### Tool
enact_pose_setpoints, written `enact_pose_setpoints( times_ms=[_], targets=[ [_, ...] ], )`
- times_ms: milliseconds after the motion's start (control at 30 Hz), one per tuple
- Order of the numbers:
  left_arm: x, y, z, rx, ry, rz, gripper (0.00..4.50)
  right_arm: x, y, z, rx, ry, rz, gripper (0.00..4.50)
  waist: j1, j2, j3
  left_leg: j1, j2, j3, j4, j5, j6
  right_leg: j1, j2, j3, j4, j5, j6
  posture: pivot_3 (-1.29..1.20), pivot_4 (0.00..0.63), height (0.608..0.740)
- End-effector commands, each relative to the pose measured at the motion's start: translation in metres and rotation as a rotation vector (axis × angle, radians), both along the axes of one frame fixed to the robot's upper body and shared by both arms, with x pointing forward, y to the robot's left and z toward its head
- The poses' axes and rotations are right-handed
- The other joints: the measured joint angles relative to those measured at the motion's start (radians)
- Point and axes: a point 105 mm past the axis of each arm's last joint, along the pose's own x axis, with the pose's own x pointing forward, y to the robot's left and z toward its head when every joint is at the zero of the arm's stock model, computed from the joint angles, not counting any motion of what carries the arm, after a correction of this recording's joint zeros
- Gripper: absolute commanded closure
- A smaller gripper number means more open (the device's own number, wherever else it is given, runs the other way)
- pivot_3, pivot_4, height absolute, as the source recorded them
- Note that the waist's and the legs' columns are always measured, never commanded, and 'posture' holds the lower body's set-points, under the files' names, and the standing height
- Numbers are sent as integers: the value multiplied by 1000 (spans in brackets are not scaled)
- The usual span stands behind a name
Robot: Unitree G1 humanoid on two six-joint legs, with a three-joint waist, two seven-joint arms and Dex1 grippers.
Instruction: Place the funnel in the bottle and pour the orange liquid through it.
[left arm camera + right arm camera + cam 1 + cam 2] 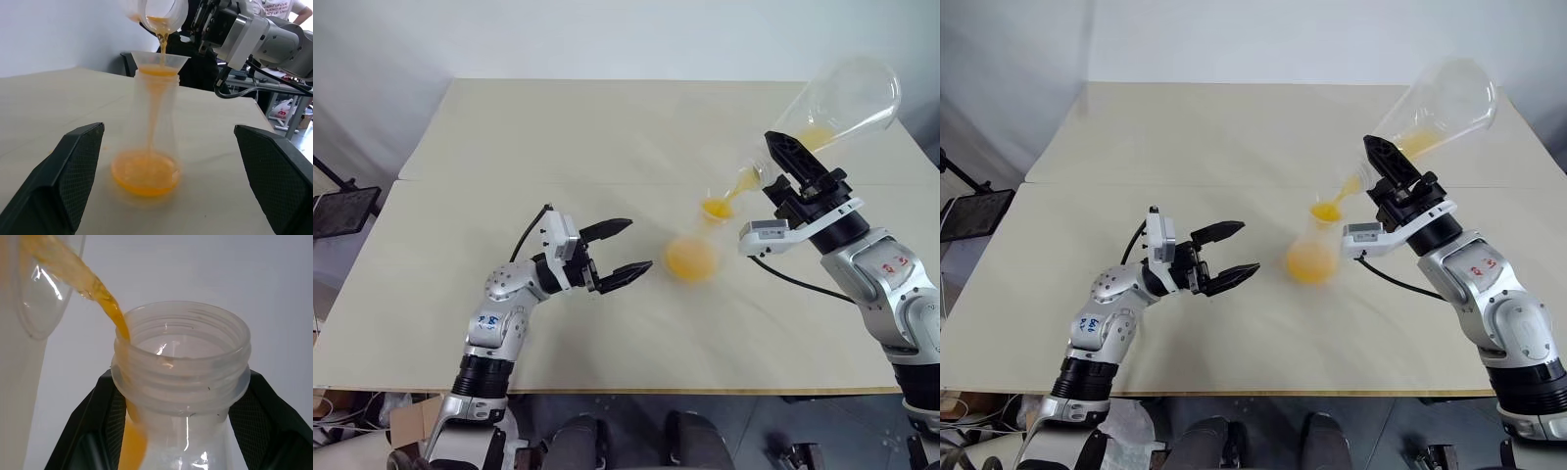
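Two clear flasks are seen over a pale table [558,147]. The bottle [693,250] is stood upright a little right of the table's middle, and the funnel [161,61] is seated in its neck. The orange liquid [145,172] is pooled across the bottle's base, is gathered in the funnel's cone, and is seen as a thin stream falling between the two.

The second flask [847,98] is held tilted at about 1 o'clock from the bottle, mouth lowered toward the funnel, with liquid running out over its threaded rim and some left along its lower side. The right gripper [180,382] is clamped on that flask's neck, one black finger on each side.

The left gripper [638,245] is kept at about 9 o'clock from the bottle, near it but apart, its fingers spread wide and nothing between them.

A small blue mark is carried on the left forearm and a red one on the right; neither can be read.
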Motion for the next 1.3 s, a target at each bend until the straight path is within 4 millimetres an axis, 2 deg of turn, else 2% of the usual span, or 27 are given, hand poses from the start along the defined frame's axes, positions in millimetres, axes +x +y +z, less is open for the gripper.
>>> enact_pose_setpoints(
  times_ms=[33,467,1300],
  targets=[
    [-4,0,9,-24,-43,-2,0,-6,-3,18,-11,-74,5,1703,0,0,0,0,0,0,0,0,0,0,0,0,0,0,0,0,150,740],
    [-3,-3,7,-23,-38,-1,0,-5,-1,8,-53,-58,16,1703,0,0,0,0,0,0,0,0,0,0,0,0,0,0,0,0,150,740],
    [-3,-5,5,-25,-32,1,0,-6,3,7,-29,-60,34,1703,0,0,0,0,0,0,0,0,0,0,0,0,-1,0,0,0,150,740]
  ],
)
